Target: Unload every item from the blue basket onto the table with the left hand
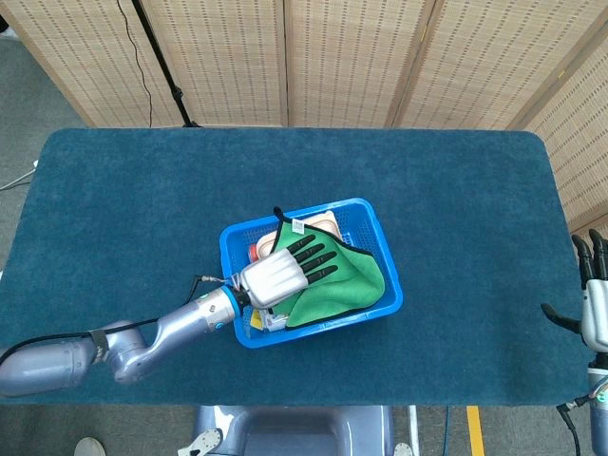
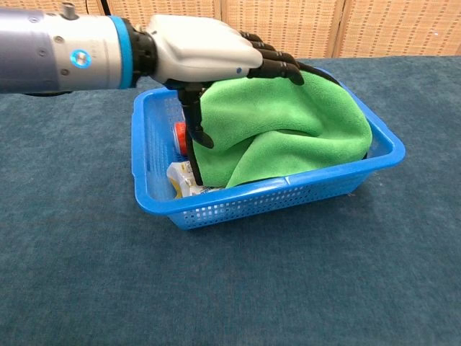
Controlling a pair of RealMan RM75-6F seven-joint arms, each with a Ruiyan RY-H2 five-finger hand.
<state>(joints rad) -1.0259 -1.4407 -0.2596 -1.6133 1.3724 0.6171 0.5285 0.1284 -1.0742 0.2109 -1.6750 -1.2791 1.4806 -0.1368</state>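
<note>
The blue basket (image 1: 392, 275) (image 2: 288, 198) stands at the middle of the table. A green cloth (image 1: 342, 285) (image 2: 288, 137) fills most of it. My left hand (image 1: 285, 271) (image 2: 209, 54) lies over the cloth's left part. Its fingers (image 2: 277, 66) stretch flat across the top, and its thumb hangs down along the cloth's left side without closing on it. Under and beside the cloth I see a red-capped item (image 2: 181, 137), a white and yellow packet (image 2: 184, 180) and a pale container (image 1: 323, 223). My right hand (image 1: 594, 294) waits at the table's right edge, fingers apart and empty.
The dark teal tabletop (image 1: 142, 218) (image 2: 86, 274) surrounds the basket on all sides. Folding screens (image 1: 332, 57) stand behind the far edge.
</note>
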